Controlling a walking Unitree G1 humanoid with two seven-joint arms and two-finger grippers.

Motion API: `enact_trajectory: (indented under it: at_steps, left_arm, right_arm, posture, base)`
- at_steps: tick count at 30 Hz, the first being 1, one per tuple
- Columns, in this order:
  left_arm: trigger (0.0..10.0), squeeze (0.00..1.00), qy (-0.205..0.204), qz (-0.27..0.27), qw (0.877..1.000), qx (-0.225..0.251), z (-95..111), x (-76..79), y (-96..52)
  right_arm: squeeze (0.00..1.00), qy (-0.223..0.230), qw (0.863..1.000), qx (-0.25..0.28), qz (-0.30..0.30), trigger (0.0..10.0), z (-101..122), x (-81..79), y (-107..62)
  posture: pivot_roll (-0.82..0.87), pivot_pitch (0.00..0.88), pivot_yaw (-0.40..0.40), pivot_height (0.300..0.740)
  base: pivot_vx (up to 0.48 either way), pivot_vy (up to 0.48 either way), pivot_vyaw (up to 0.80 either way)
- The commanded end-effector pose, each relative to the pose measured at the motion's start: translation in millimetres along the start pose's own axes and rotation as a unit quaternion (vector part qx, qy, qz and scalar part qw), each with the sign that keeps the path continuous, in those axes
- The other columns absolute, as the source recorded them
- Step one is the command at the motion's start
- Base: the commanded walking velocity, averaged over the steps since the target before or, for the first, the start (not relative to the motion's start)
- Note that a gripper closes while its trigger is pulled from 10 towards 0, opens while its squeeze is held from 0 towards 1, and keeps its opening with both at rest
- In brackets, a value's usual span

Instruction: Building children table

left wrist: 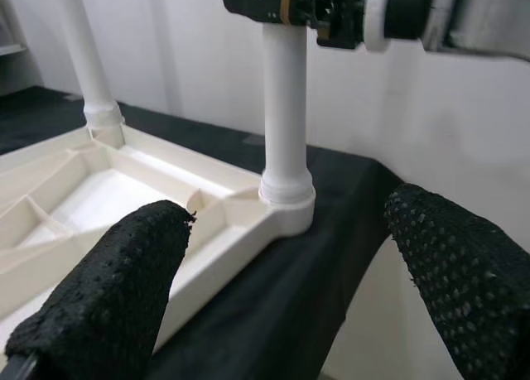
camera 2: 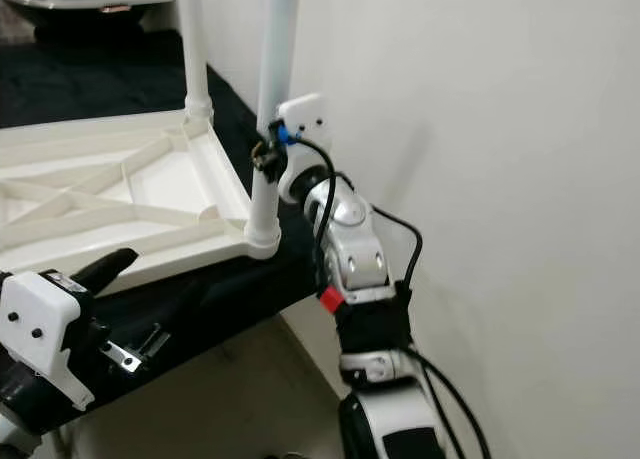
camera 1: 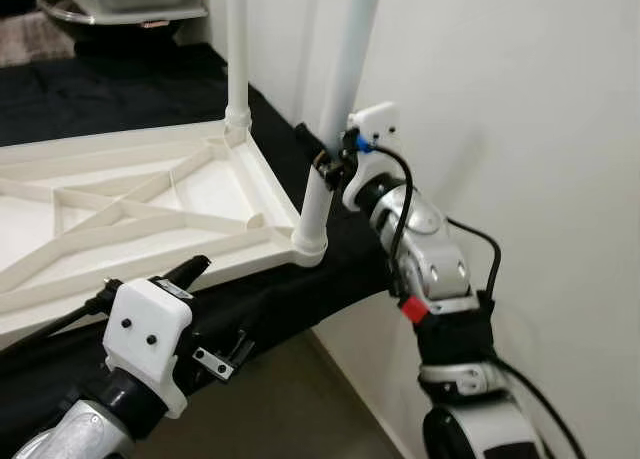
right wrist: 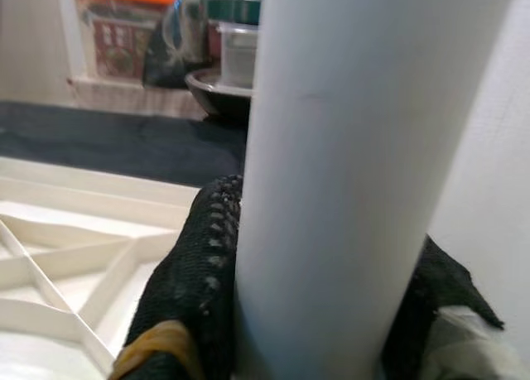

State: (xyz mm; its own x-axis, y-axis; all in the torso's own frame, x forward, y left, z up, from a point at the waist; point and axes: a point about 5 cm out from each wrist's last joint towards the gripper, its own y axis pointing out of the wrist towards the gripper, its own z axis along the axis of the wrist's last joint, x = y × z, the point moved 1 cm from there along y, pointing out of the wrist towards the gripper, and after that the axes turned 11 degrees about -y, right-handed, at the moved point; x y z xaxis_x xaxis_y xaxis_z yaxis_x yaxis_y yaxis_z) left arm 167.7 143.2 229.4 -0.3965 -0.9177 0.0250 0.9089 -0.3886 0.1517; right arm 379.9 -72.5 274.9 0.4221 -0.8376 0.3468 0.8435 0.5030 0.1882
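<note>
Right claw (camera 1: pixel 328 169) clenched round upright table leg (camera 1: pixel 345 99), left claw (left wrist: pixel 281 297) released nearby

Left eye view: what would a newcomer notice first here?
First, the right end effector shut on a white table leg that stands upright in the corner socket of the upturned white tabletop, close to the wall. The left end effector waits open nearer the camera, beside the tabletop's edge on the black cloth.

White table top (camera 1: pixel 150 194) and white legs (camera 1: pixel 318 194) (ribbed underside up) on black cloth (camera 1: pixel 290 299).
</note>
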Motion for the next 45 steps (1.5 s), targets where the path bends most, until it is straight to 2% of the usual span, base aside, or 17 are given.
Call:
enact_trajectory:
  at_steps: [1,6,8,9,10,12,13,15,16,17,18,25,26,31,39,44,45]
  left_arm:
    - [10.0,0.0,-0.009,-0.012,1.0,-0.014,-3,3.7,-0.6]
    - [10.0,0.0,-0.012,-0.012,1.0,-0.012,-3,4.2,-0.5]
    - [10.0,0.0,-0.012,-0.012,1.0,-0.012,-3,4.2,-0.5]
    - [10.0,0.0,-0.017,-0.012,1.0,-0.011,-3,4.2,-0.4]
    - [10.0,0.0,-0.017,-0.012,1.0,-0.011,-3,4.2,-0.4]
    - [10.0,0.0,-0.021,-0.015,0.999,-0.02,-6,6.1,-1.1]
    - [10.0,0.0,-0.021,-0.015,0.999,-0.02,-6,6.1,-1.1]
    - [10.0,0.0,-0.023,-0.014,0.999,-0.019,-6,6.0,-1.0]
    - [10.0,0.0,-0.022,-0.013,1.0,-0.019,-6,5.3,-1.1]
    - [10.0,0.0,-0.022,-0.013,1.0,-0.019,-6,5.3,-1.1]
    - [10.0,0.0,-0.02,-0.012,1.0,-0.019,-6,4.8,-1.2]
    - [10.0,0.0,-0.018,-0.012,1.0,-0.019,-5,4.1,-0.7]
    - [10.0,0.0,-0.018,-0.012,1.0,-0.019,-5,3.9,-0.6]
    - [10.0,0.0,-0.014,-0.011,1.0,-0.018,-4,3.4,-0.7]
    - [10.0,0.0,-0.016,-0.01,1.0,-0.011,-2,2.8,0.5]
    - [10.0,0.0,-0.019,-0.01,1.0,-0.009,-2,3.3,0.4]
    - [10.0,0.0,-0.021,-0.009,1.0,-0.008,-2,3.3,0.2]
  right_arm:
    - [1.0,-0.018,0.997,-0.076,0.008,10.0,-34,-0.5,-3.9]
    - [1.0,0.026,0.998,-0.002,0.063,10.0,-4,10.6,-3.9]
    - [1.0,0.026,0.998,-0.002,0.063,10.0,-4,10.6,-3.9]
    - [1.0,0.019,0.989,0.034,0.143,10.0,7,12.2,-10.6]
    - [1.0,0.019,0.989,0.034,0.143,10.0,7,12.2,-10.6]
    - [1.0,-0.002,0.965,0.067,0.252,10.0,19,22.5,-21.7]
    - [1.0,-0.002,0.965,0.067,0.252,10.0,19,22.5,-21.7]
    - [1.0,0.003,0.944,0.056,0.326,10.0,17,34.7,-29.6]
    - [0.93,-0.016,0.928,0.059,0.367,10.0,17,36.2,-35.5]
    - [0.93,-0.016,0.928,0.059,0.367,10.0,17,36.2,-35.5]
    - [0.0,-0.009,0.918,0.061,0.391,10.0,19,38.2,-37.5]
    - [0.0,-0.023,0.919,0.086,0.385,10.0,35,46.5,-27.8]
    - [0.0,-0.027,0.921,0.097,0.377,0.0,41,50.3,-24.4]
    - [0.0,-0.038,0.916,0.116,0.383,0.0,55,60.4,-22.7]
    - [0.0,-0.04,0.91,0.113,0.396,0.0,52,68.7,-28.2]
    - [0.0,-0.035,0.921,0.101,0.374,0.0,38,69.3,-37.6]
    - [0.0,-0.019,0.93,0.077,0.358,0.0,27,63.8,-40.0]
  posture:
    - [0.09,0.231,-0.166,0.74]
    - [0.08,0.262,-0.159,0.74]
    - [0.08,0.262,-0.159,0.74]
    - [0.07,0.27,-0.16,0.74]
    - [0.07,0.27,-0.16,0.74]
    - [0.07,0.275,-0.159,0.74]
    - [0.07,0.275,-0.159,0.74]
    - [0.08,0.278,-0.164,0.74]
    - [0.09,0.278,-0.165,0.74]
    - [0.09,0.278,-0.165,0.74]
    - [0.09,0.28,-0.165,0.74]
    - [0.09,0.272,-0.166,0.74]
    - [0.09,0.273,-0.167,0.74]
    - [0.1,0.266,-0.171,0.74]
    - [0.09,0.269,-0.178,0.74]
    - [0.09,0.253,-0.178,0.74]
    - [0.09,0.249,-0.183,0.74]
  base:
    - [0.0,0.0,0.0]
    - [0.0,0.0,0.0]
    - [0.0,0.0,0.0]
    - [0.0,0.0,0.0]
    - [0.0,0.0,0.0]
    - [0.0,0.0,0.0]
    - [0.0,0.0,0.0]
    - [0.0,0.0,0.0]
    - [0.0,0.0,0.0]
    - [0.0,0.0,0.0]
    - [0.0,0.0,0.0]
    - [0.0,0.0,0.0]
    - [0.0,0.0,0.0]
    - [0.0,0.0,0.0]
    - [0.0,0.0,0.0]
    - [0.0,0.0,0.0]
    - [0.0,0.0,0.0]
